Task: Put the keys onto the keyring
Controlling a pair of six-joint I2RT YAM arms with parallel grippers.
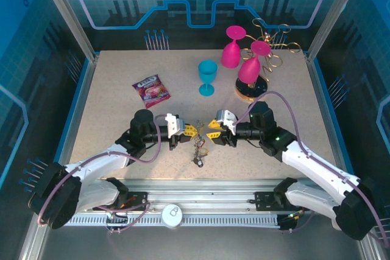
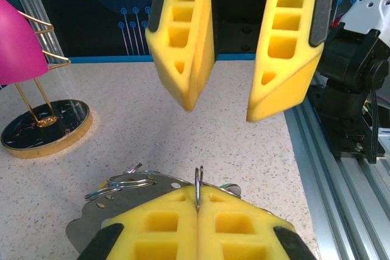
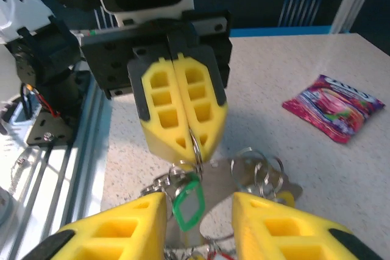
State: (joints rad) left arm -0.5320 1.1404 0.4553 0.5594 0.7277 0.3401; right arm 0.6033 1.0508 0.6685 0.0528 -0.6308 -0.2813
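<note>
Right wrist view has the left gripper (image 3: 181, 132) clamped shut on the keyring (image 3: 196, 145), its wire loop edge-on toward the right gripper (image 3: 200, 211), whose jaws stand apart either side of the keys (image 3: 186, 202) dangling between both arms.

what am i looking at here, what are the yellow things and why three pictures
Two robot arms are bolted to a table's near edge. One picture looks down from above; the other two come from cameras on each wrist, so the yellow blocks are the jaws. The left jaws are shut on the thin keyring, with a bunch of keys by it. The right jaws stand open, facing them. On the table sit a snack packet, a blue goblet and two pink goblets on a gold rack.
</note>
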